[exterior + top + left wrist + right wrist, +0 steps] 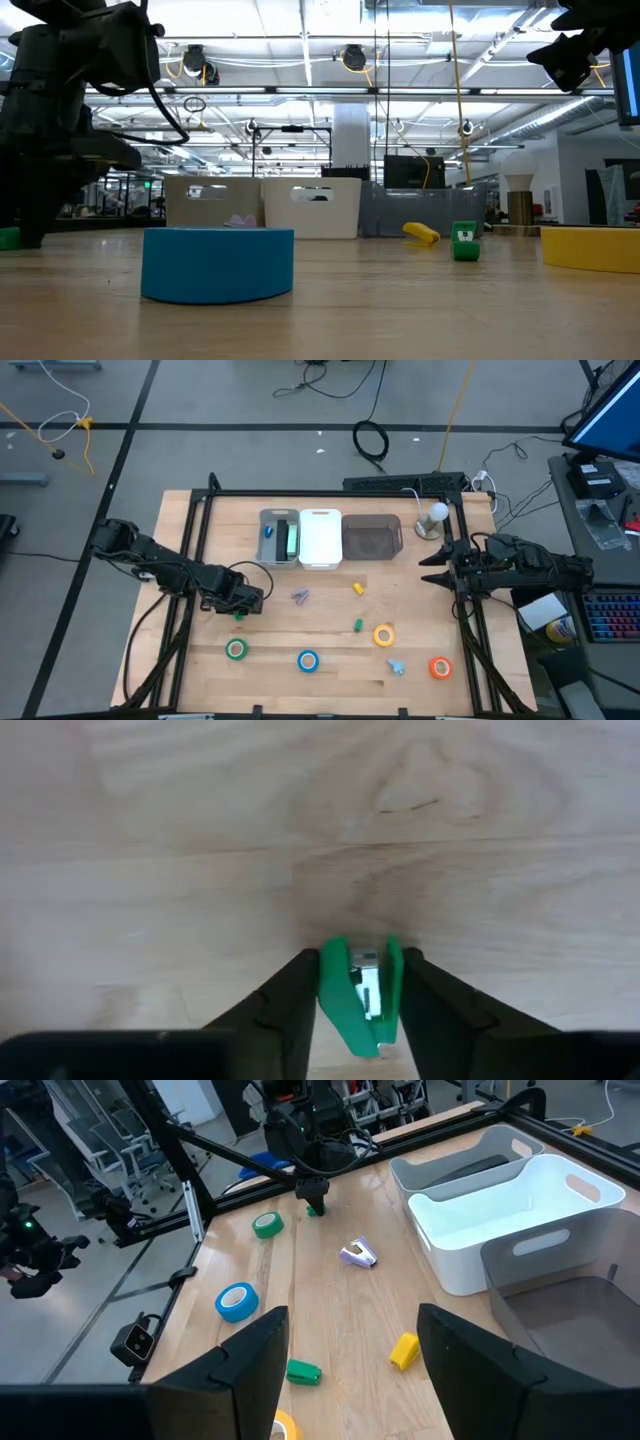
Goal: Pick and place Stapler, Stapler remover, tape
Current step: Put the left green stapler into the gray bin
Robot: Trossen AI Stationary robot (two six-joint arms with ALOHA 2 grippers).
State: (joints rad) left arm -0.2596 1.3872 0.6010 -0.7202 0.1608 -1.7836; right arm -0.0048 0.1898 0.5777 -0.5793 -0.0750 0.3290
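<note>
My left gripper (240, 608) points down at the table's left middle, shut on a small green staple remover (360, 992), which also shows as a green spot (315, 1209) under that gripper in the right wrist view. A purple staple remover (300, 597) and a light blue one (397, 666) lie on the wood. So do a yellow stapler (358, 588) and a green stapler (357, 625). Green tape (236, 649), blue tape (307, 660), yellow tape (384, 635) and orange tape (440, 668) lie flat along the near side. My right gripper (350, 1330) waits open at the right edge. My left gripper pinches the green staple remover between its two fingers (295, 1000), one on each green side plate (335, 982), with the metal part showing between the plates. The fingers come from above, pointing down. Whether the remover's lower end touches the table or hangs just clear, I cannot tell.
Three bins stand in a row at the far middle: a grey one (266, 518) with blue and green items in it, a white one (320, 515) and a dark see-through one (372, 520). A bulb-shaped object (435, 518) stands to their right. A black frame rims the table.
</note>
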